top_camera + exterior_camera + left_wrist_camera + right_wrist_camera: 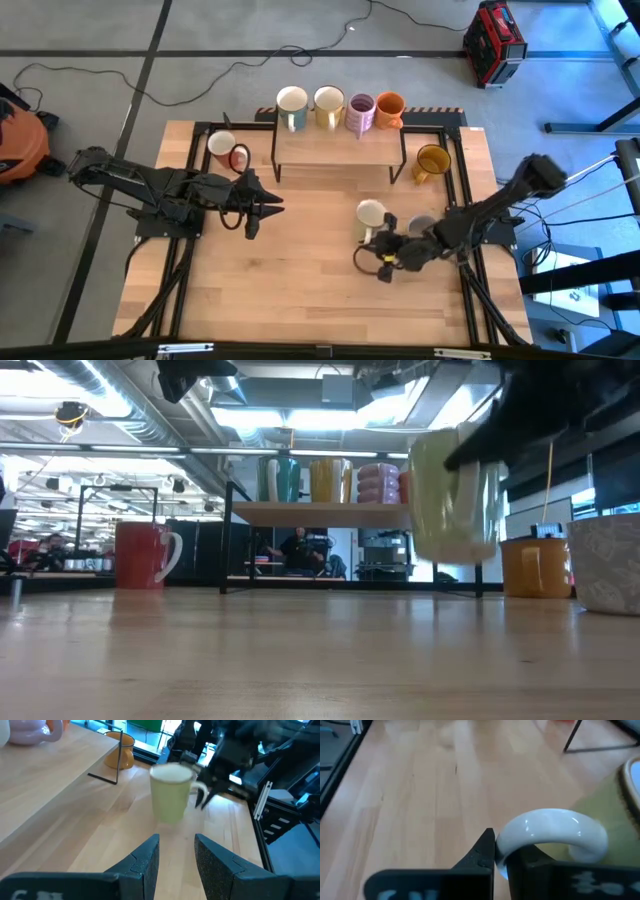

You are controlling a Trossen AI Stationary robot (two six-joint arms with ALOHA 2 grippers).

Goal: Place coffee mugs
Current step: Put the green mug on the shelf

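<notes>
Between the right gripper's (388, 262) fingers sat the white loop handle of a pale cream ceramic mug (370, 214), the fingers clenched on that handle in the right wrist view, and in the low view the mug appeared to hang clear of the light wooden worktop (300, 290), slightly blurred. Ahead of those fingers stood a low wooden shelf on black wire legs (340, 150), and along its far edge four mugs were already lined up: a teal mug with a white inside (291, 106), a cream mug (328, 104), a ribbed purple mug (360, 112) and an orange mug (390, 109). Just beside the held mug, closer to the right arm, a grey speckled mug (422, 226) waited on the worktop, partly hidden by the arm. A mustard yellow mug (432, 161) stood on the worktop beyond it, near the shelf's right leg. The left gripper (262, 212) hovered well apart from the held mug, its fingers parted and holding nothing, pointing toward the middle of the worktop. Beyond those fingers, by the shelf's left leg, stood a red-orange mug with a white inside (226, 151). By my reading, the job was about half done: four mugs placed, one in hand, and three left on the worktop.
</notes>
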